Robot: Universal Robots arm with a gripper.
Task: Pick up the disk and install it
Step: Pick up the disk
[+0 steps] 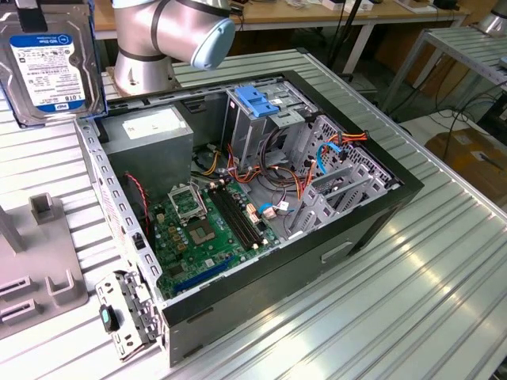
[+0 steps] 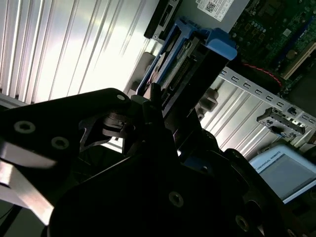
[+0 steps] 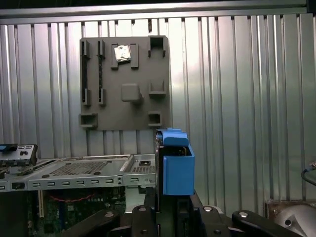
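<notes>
Bright glare on ribbed table [image 2: 49, 44], shadowed foreground

Upright disk [image 1: 49, 59], blue-and-white label, blue side rails, aloft

One flat rectangular metal disk with a blue-and-white label [image 1: 54, 63]; one open black computer case [image 1: 348, 233]; one green motherboard [image 1: 198, 237]; one grey metal box with a white sticker [image 1: 150, 134]; one tall grey metal cage with a blue plastic latch [image 1: 255, 119]; one grey slotted fixture plate [image 3: 126, 113]; one silver robot arm with a pale blue joint cap [image 1: 158, 28]; one small grey metal bracket with a blue button [image 1: 123, 317].
</notes>
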